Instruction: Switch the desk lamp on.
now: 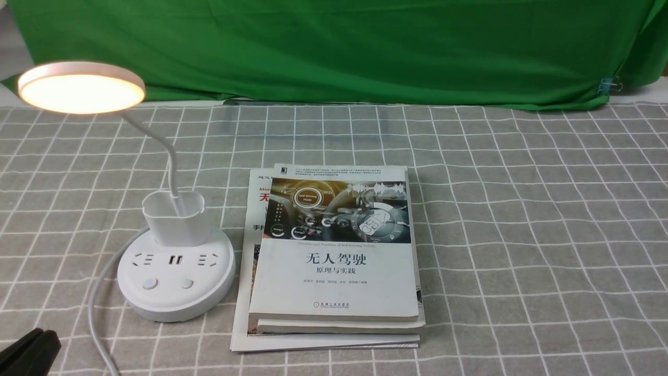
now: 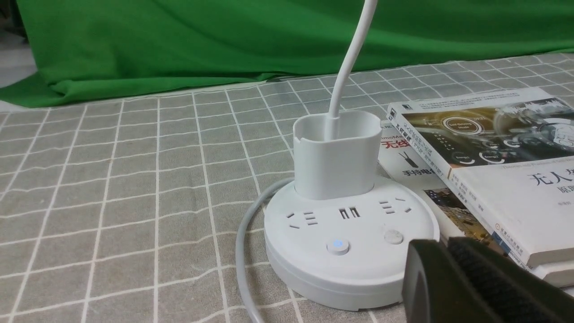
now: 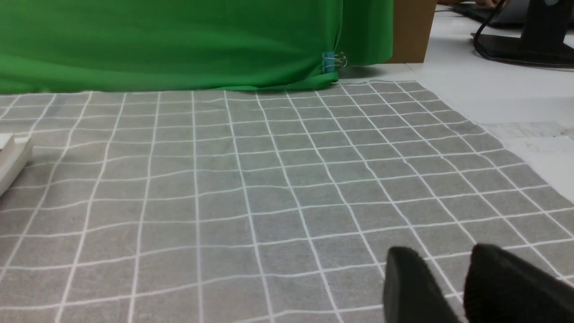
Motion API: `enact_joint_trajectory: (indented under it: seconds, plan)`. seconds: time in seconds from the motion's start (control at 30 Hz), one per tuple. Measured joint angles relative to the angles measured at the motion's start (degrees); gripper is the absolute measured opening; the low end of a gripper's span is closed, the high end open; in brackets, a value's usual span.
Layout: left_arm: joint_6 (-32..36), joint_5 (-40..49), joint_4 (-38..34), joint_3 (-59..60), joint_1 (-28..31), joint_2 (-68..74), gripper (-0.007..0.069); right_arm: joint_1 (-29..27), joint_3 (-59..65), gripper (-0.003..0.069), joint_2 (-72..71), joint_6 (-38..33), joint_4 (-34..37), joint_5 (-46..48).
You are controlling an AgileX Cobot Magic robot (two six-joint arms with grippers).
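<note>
The surface (image 1: 522, 235) is covered with a grey cloth patterned with a white grid. Along its far edge, a green curtain (image 1: 334, 52) is hung in loose folds.

The desk lamp (image 1: 175, 277) is stood upright on the left part of the surface, and its flat round head (image 1: 81, 89) is lit with a warm glow. The head is held above the surface by a thin bent neck (image 1: 171, 162), which rises from the white cup holder (image 1: 177, 222) at the back of the round base. Sockets are set into the top of the base.

Just to the right of the base, books and papers (image 1: 334, 261) are stacked, with a white book about self-driving vehicles placed on top.

The left gripper (image 2: 444, 244) is seen near the base, at the near left corner of the front view; its jaws are pressed together, with nothing pinched. The right gripper (image 3: 444, 250) is held over the right part of the surface, its jaws spread slightly, with a gap seen between them.

A grey cable (image 1: 94, 303) is curved around the left side of the base. A blue clip (image 1: 605, 86) is fastened to the curtain's lower edge at the right. Two round buttons are set in the front of the base; the left button (image 2: 337, 246) is marked by a small blue light, while the right button (image 2: 393, 237) is plain.
</note>
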Motion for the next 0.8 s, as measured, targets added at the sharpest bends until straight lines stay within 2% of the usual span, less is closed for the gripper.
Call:
enact_joint_trajectory:
  seconds: [0.8]
  plan:
    - [0.38, -0.05, 1.47, 0.00, 0.00, 0.00, 0.0019, 0.00, 0.00, 0.0245, 0.00, 0.00, 0.00, 0.00]
